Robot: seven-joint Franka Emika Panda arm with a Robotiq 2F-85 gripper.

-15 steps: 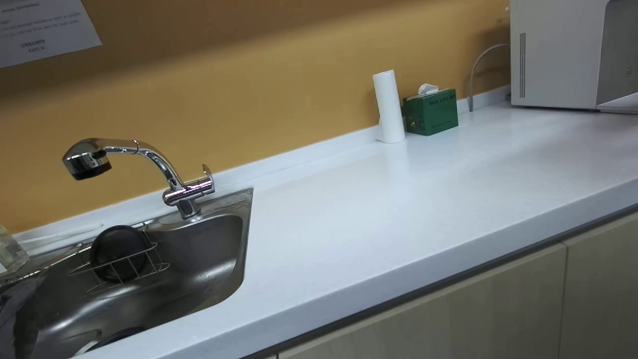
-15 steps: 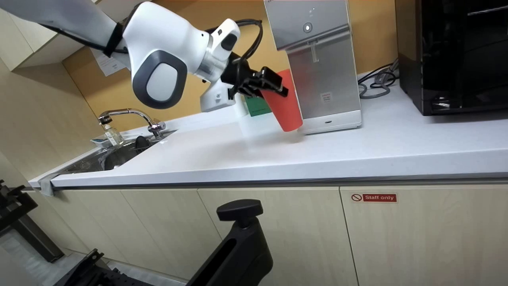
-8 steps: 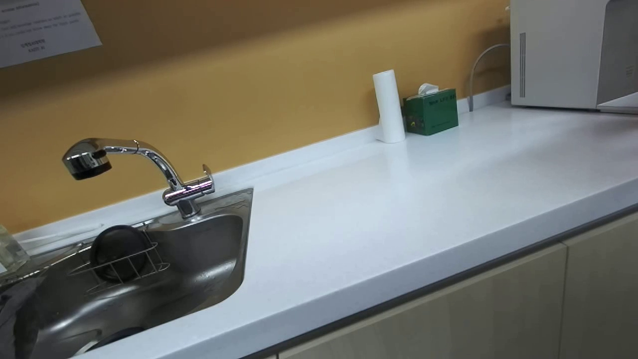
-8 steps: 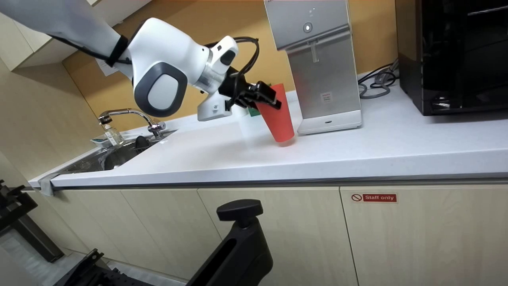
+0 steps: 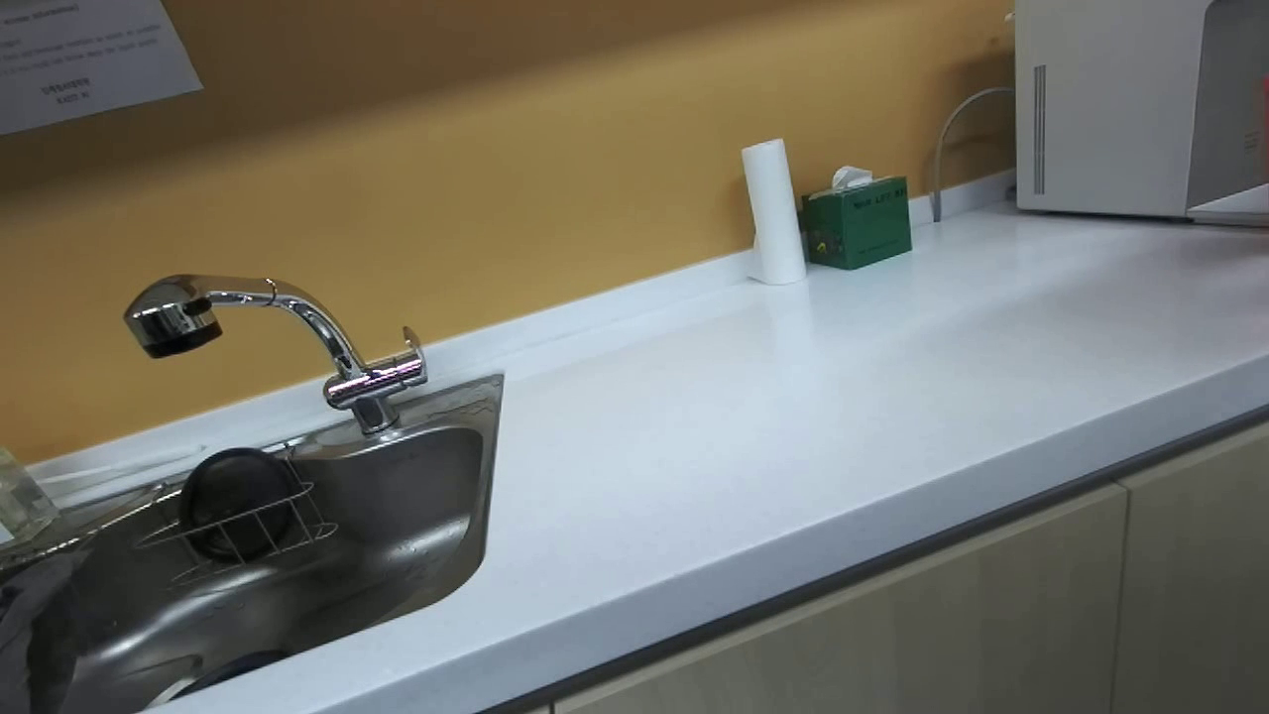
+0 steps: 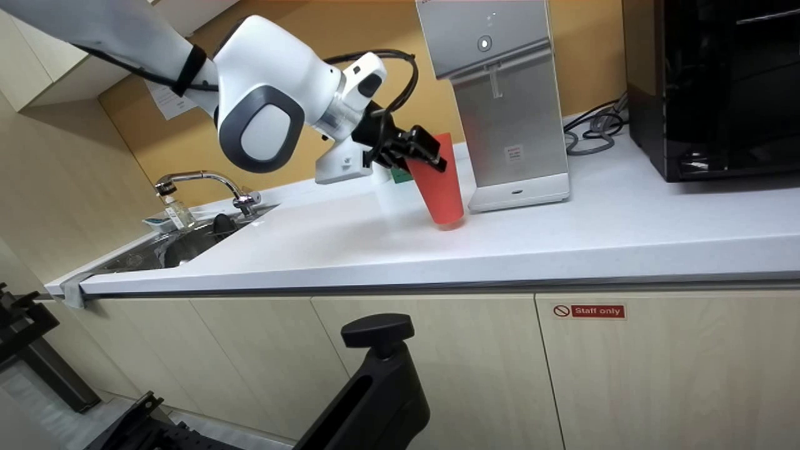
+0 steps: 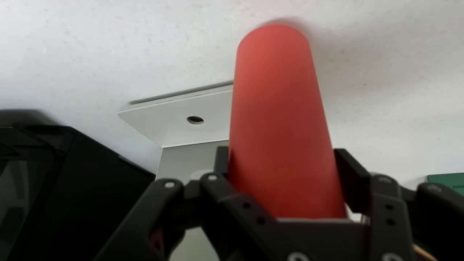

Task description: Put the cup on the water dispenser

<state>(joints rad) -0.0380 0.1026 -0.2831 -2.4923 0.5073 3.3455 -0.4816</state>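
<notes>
The cup [image 6: 437, 187] has dipped — it's beside the dispenser [image 6: 509, 131] now, pincer [image 7: 284, 167] gripping its sides. Not on yet; a sideways shift looks needed.

From here I see a kitchen: sink [image 5: 426, 486] near the counter's [image 6: 325, 247] corner, "Staff only" sign [image 6: 589, 311] below its front edge.
</notes>
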